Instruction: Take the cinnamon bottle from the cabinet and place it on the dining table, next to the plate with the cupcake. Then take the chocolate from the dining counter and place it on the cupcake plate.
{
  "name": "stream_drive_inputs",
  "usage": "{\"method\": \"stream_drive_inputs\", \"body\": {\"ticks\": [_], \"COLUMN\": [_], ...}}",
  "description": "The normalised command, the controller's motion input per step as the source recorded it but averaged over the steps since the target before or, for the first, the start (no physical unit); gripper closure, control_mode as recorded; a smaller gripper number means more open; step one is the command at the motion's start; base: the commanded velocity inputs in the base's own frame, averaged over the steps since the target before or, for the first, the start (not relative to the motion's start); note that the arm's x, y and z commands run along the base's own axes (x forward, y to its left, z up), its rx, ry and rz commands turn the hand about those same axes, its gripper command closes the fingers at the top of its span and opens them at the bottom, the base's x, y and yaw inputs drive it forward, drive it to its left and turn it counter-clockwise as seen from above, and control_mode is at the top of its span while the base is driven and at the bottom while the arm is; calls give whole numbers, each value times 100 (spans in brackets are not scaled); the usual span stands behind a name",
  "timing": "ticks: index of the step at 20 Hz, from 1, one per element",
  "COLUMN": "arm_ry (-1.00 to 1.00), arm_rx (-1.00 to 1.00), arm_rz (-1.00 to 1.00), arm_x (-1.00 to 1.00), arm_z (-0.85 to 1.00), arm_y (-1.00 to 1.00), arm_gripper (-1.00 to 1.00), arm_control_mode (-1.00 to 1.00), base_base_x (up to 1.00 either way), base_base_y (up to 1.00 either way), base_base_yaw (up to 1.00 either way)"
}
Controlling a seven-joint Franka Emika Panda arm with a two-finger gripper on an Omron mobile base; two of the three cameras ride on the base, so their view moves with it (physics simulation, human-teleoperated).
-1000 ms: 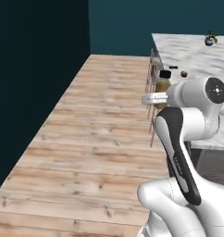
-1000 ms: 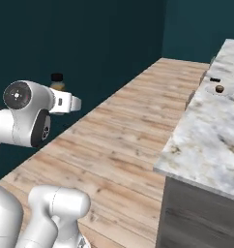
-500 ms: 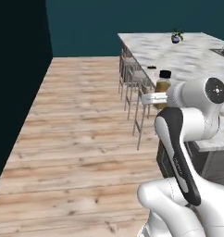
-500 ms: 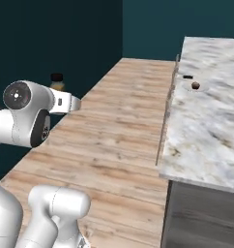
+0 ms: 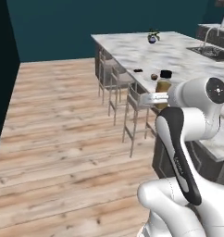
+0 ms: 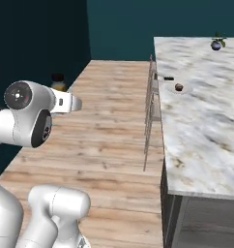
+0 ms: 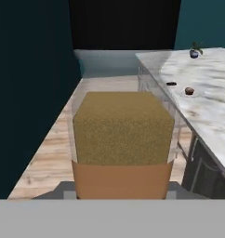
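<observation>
A teal-walled kitchen with a plank floor (image 5: pixel 63 139) holds the long marble dining table (image 5: pixel 178 55), metal stools (image 5: pixel 132 99) tucked along its near edge. The gripper (image 5: pixel 161 97) is closed around the cinnamon bottle (image 5: pixel 163 84), carried upright in the air just off that edge, over the open floor short of the stools. On the table, well beyond the bottle, sit the cupcake (image 6: pixel 178 87) and, just past it, the chocolate (image 6: pixel 168 78); a small potted plant (image 5: pixel 152 36) stands at the far end.

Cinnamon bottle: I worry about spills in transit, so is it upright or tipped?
Upright. In the left base view the cinnamon bottle stands with its black cap on top, shut in the gripper.
</observation>
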Motion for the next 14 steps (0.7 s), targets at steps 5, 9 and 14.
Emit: {"method": "stream_drive_inputs", "body": {"ticks": [5,9,14], "arm_ry": [0,0,0], "arm_rx": [0,0,0], "arm_rz": [0,0,0], "arm_x": [0,0,0], "arm_z": [0,0,0], "arm_y": [0,0,0], "arm_gripper": [100,100,100], "arm_control_mode": [100,100,100], "base_base_x": [61,60,61], "base_base_y": [56,61,59], "base_base_yaw": [-27,-22,-23]}}
